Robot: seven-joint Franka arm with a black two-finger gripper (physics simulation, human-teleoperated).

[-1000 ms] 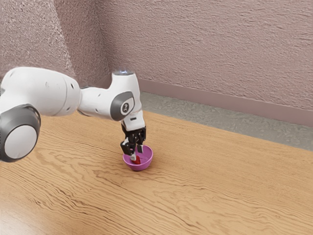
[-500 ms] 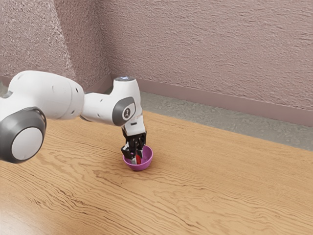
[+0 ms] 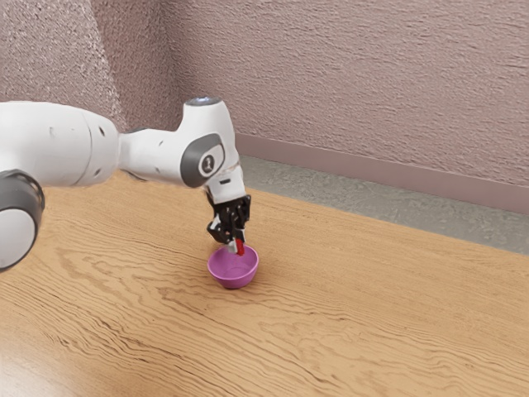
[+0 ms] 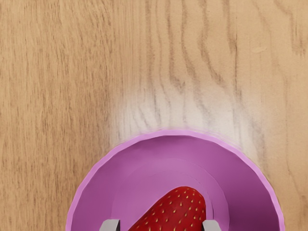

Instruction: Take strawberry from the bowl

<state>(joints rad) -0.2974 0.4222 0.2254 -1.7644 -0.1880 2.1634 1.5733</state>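
Observation:
In the exterior view my gripper (image 3: 237, 246) is over the far rim of the purple bowl (image 3: 234, 277), shut on the red strawberry (image 3: 240, 247). The strawberry hangs at the fingertips, above the bowl's inside. In the wrist view the strawberry (image 4: 175, 211) lies between the two fingertips of my gripper (image 4: 161, 226), with its rounded end pointing outward. Behind it appears the inside of the bowl (image 4: 144, 173). The strawberry's other end is cut off there.
The bowl stands on a wooden table (image 3: 355, 306). Beyond the table's far edge are a grey floor (image 3: 397, 222) and a rough pinkish wall (image 3: 355, 91).
Over the last second my gripper went down into the bowl, took hold of the strawberry and rose with it. The bowl has stayed where it was.

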